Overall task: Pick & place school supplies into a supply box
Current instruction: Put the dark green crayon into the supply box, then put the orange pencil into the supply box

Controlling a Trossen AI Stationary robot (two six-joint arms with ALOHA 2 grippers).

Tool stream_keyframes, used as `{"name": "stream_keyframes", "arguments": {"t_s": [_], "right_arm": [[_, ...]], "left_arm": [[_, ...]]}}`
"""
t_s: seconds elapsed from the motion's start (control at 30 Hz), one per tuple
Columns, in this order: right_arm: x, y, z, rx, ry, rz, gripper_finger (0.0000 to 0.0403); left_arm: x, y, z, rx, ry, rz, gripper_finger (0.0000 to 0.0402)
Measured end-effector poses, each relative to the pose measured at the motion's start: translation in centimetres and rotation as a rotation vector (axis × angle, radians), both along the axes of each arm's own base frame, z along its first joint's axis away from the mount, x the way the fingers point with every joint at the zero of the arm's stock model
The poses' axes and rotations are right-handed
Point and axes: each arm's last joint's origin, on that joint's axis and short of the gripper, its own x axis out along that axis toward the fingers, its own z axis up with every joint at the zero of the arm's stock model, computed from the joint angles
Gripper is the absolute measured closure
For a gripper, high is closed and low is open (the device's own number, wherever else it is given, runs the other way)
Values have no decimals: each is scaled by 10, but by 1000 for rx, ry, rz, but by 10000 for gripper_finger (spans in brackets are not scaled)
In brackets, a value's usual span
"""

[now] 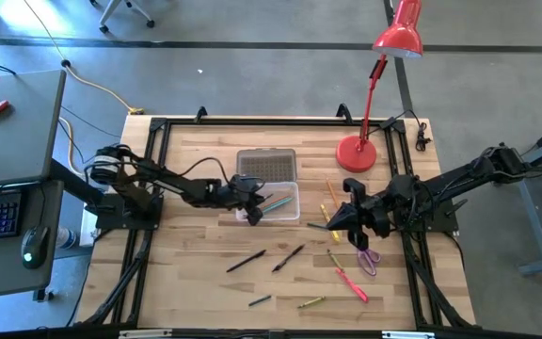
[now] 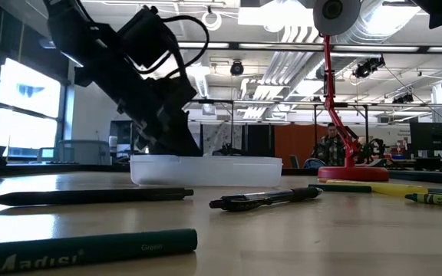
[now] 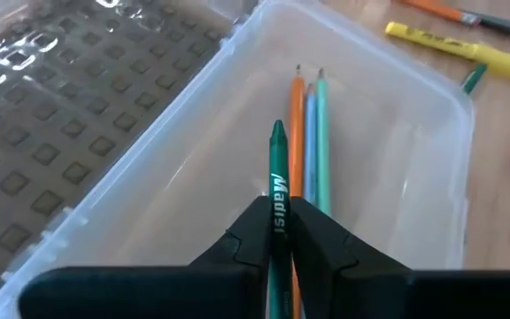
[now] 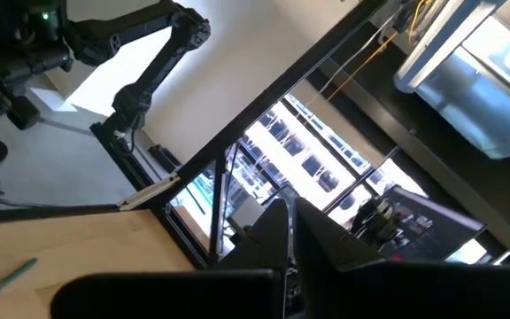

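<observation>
The supply box (image 1: 285, 202) is a clear tray lying open on the table, with its ribbed lid (image 1: 266, 164) beside it on the far side. An orange pencil, a blue pencil and a teal pencil (image 3: 322, 133) lie inside the box (image 3: 397, 151). My left gripper (image 3: 278, 213) is over the box's left end (image 1: 252, 209), shut on a green pencil (image 3: 277, 164). My right gripper (image 1: 330, 224) hovers right of the box with its fingers together (image 4: 289, 217); nothing shows between them. Loose supplies lie on the near half of the table. My left gripper pinches the green pencil between its two fingers at the printed part of the shaft (image 3: 278, 197). The pencil lies along the fingers, and its pointed end (image 3: 277, 133) sticks out ahead, over the box floor beside the three pencils inside. I cannot tell whether the tip touches the floor.
On the table lie a black pencil (image 1: 246, 261), a black pen (image 1: 288, 257), a short green pencil (image 1: 260, 300), a yellow-green one (image 1: 310, 302), a red pen (image 1: 351, 282), purple scissors (image 1: 367, 259) and a yellow marker (image 1: 327, 212). The red desk lamp (image 1: 356, 153) stands far right.
</observation>
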Motion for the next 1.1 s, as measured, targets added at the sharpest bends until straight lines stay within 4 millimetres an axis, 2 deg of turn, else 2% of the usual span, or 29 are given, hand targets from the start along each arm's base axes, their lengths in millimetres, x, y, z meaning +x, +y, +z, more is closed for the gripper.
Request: {"name": "stream_keyframes", "arguments": {"t_s": [0.33,0.57,0.73,0.87,0.97,1.1], "right_arm": [[0,0,0,83,45,23,402],[1,0,-6,234,189,60,402],[1,-1,-4,210,148,13,402],[2,-1,-5,344,172,-228,402],[1,1,-13,441,247,-405,400],[1,6,-19,537,364,-496,379]], "left_arm": [[11,0,13,82,102,-73,294],[31,0,48,167,110,-146,295],[44,0,92,170,160,-168,303],[47,0,134,195,265,-194,306],[44,0,166,222,320,-211,307],[31,2,214,303,350,-195,307]]}}
